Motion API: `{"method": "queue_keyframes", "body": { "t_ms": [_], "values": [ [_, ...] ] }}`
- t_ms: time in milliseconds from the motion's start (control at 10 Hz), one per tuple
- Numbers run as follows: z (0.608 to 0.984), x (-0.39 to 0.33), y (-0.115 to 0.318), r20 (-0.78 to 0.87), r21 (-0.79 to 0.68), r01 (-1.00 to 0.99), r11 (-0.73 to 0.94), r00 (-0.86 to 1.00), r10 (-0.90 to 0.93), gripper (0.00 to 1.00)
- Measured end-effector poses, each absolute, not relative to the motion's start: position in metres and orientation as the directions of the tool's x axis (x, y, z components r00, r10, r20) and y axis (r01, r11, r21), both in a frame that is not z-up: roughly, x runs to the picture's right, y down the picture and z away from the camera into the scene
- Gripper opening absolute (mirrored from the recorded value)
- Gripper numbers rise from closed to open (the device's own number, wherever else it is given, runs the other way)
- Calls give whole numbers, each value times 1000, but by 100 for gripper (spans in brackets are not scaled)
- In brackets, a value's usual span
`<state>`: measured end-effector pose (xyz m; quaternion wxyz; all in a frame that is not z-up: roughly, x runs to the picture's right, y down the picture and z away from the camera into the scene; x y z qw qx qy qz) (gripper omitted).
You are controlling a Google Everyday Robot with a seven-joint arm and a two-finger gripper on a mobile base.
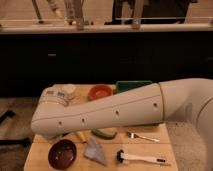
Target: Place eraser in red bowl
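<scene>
Your robot's arm (115, 112) stretches across the wooden counter (150, 147), hiding its closed claw somewhere near the left end, with the red bowl (100, 92) behind it.

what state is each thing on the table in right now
red bowl: upright at the table's far edge, partly behind the arm
dark bowl: upright at the near left, looks empty
green bin: upright at the far side, contents hidden
fork: lying flat
brush: lying flat at the near edge
arm: stretched across the table
pincer: hidden at the arm's left end, shut
eraser: not visible
</scene>
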<state>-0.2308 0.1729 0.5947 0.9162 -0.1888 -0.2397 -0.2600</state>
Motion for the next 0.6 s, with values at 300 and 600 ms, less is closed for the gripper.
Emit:
{"method": "queue_keyframes", "body": {
  "t_ms": [300, 600],
  "values": [
    [629, -223, 129, 485, -224, 551, 804, 778, -398, 0],
    [658, -204, 94, 421, -244, 519, 819, 818, -393, 0]
  ]
}}
